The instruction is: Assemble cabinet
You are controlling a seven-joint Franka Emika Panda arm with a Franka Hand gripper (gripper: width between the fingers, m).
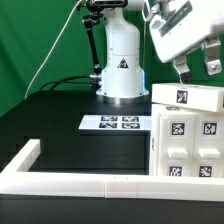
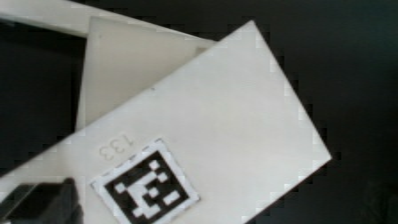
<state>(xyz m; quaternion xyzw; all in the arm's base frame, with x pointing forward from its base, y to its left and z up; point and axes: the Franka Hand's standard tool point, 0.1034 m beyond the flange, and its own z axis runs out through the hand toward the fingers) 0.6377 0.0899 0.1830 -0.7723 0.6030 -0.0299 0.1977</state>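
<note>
The cabinet (image 1: 190, 135) stands at the exterior view's right, against the white rail (image 1: 95, 185). The gripper (image 1: 197, 68) hangs just above its top panel; its fingers are spread. The wrist view shows a tagged white panel (image 2: 196, 110) close up. The marker board (image 1: 114, 123) lies flat by the arm's base.

White tagged cabinet (image 1: 188, 135) stands upright at the exterior view's right, on the table.

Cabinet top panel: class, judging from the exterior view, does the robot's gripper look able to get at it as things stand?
Probably yes. The gripper hangs right above the cabinet at the exterior view's right, and nothing stands between it and the top panel. Whether the fingers already touch it cannot be told.
</note>
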